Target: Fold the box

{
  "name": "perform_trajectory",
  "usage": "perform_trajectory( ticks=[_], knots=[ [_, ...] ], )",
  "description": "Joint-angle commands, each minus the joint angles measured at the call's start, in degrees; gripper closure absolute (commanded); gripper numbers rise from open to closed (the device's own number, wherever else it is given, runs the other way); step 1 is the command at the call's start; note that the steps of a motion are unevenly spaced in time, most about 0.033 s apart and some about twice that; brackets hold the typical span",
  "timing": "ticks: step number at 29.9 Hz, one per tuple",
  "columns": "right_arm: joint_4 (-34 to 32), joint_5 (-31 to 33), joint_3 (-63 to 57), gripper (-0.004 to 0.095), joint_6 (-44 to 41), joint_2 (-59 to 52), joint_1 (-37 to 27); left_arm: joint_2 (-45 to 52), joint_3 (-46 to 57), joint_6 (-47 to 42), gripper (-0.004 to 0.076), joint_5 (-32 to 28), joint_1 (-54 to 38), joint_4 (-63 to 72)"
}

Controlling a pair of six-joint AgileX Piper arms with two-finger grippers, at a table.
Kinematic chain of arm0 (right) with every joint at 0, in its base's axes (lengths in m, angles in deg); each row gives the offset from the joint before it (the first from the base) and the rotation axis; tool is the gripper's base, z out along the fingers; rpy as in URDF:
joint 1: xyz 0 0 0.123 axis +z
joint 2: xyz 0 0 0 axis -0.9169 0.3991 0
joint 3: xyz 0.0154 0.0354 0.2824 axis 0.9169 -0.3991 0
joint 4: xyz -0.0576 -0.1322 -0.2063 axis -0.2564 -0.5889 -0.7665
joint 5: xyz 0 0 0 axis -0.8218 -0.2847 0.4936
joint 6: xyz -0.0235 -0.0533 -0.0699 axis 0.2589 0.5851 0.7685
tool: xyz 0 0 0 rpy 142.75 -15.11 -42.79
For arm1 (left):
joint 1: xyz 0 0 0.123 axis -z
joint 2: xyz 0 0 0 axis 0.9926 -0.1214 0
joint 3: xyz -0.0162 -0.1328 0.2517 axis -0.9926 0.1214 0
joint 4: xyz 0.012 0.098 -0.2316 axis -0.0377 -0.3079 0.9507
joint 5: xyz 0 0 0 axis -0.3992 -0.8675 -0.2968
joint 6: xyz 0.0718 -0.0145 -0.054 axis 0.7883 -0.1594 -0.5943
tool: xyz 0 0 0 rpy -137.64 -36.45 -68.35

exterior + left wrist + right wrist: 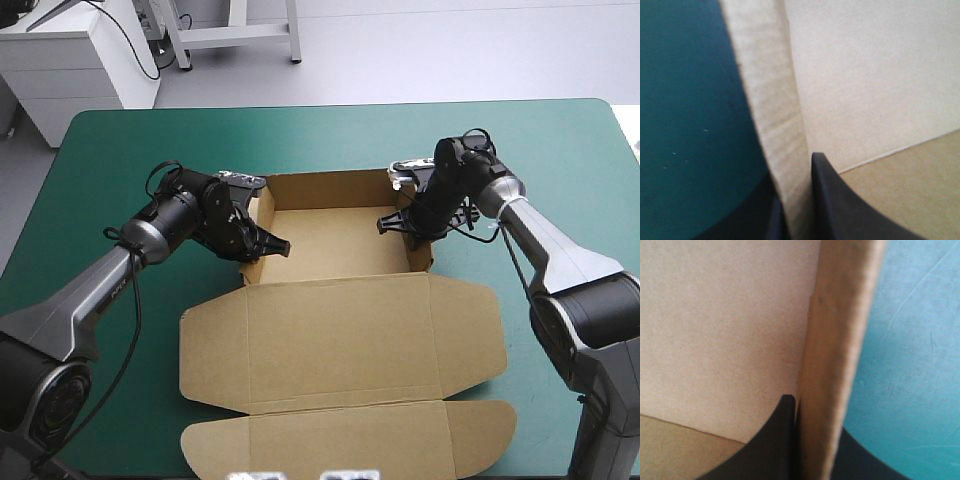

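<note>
The brown box (340, 330) lies mid-table as an open tray with its lid flat toward the near edge. The tray's back wall (330, 187) and both side walls stand raised. My left gripper (262, 245) is shut on the box at the tray's left wall (775, 100), with one black finger (840, 200) inside the tray and the other outside. My right gripper (405, 225) is shut on the box at the right wall (835, 365), its inner finger (775, 440) against the inside face. The tray floor (335, 245) shows bare between them.
The lid's front flap (350, 440) reaches close to the table's near edge, and side flaps (210, 350) spread left and right. The teal-green cover (90, 200) shows on both sides of the box and behind it.
</note>
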Motion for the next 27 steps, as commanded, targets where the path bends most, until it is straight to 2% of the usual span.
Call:
perform_trajectory(
  ticks=[1,3,5,6,8,9,19,22,24,27],
  knots=[
    [1.2,3.18,1.26,0.0815,4.95,-2.46,0.48,2.26,-1.56,4.1,0.0515,-0.46,-0.22,-2.48],
    [1.2,3.3,1.26,0.0641,5.43,-2.72,0.48,2.26,-1.78,4.13,0.0384,-0.46,-0.65,-1.71],
    [1.2,3.3,1.26,0.0428,5.45,-3.03,0.48,2.39,-2.42,4.13,0.0285,-0.46,-1.39,-0.62],
    [1.2,3.16,1.26,0.0284,5.55,-3.29,0.48,2.64,-2.79,4.13,0.022,-0.78,-1.75,0.29],
    [1.2,2.68,1.38,0.0116,5.71,-3.9,0.48,3.23,-3.74,4.22,0.0184,-1.17,-1.97,0.55],
    [1.2,2.23,1.38,0.0065,6.03,-4.3,0.48,3.74,-4.26,4.22,0.0181,-1.32,-2.21,0.55],
    [1.47,1.28,2.72,0.0048,6.6,-10.05,0.48,11.46,-7.13,5.57,0.0182,-3.63,-2.21,0.55],
    [1.27,1.43,2.72,0.0048,6.6,-12.39,0.48,15.15,-7.13,6.13,0.0201,-2.59,-2.21,0.32],
    [1.18,1.3,2.72,0.0048,6.6,-13.75,0.48,17.2,-7.13,7.03,0.0226,-1.6,-2.21,-0.14],
    [1.18,1.21,2.72,0.0048,6.6,-15.13,0.48,20.87,-7.13,7.28,0.0328,0.99,-2.21,-3.43]
  ],
)
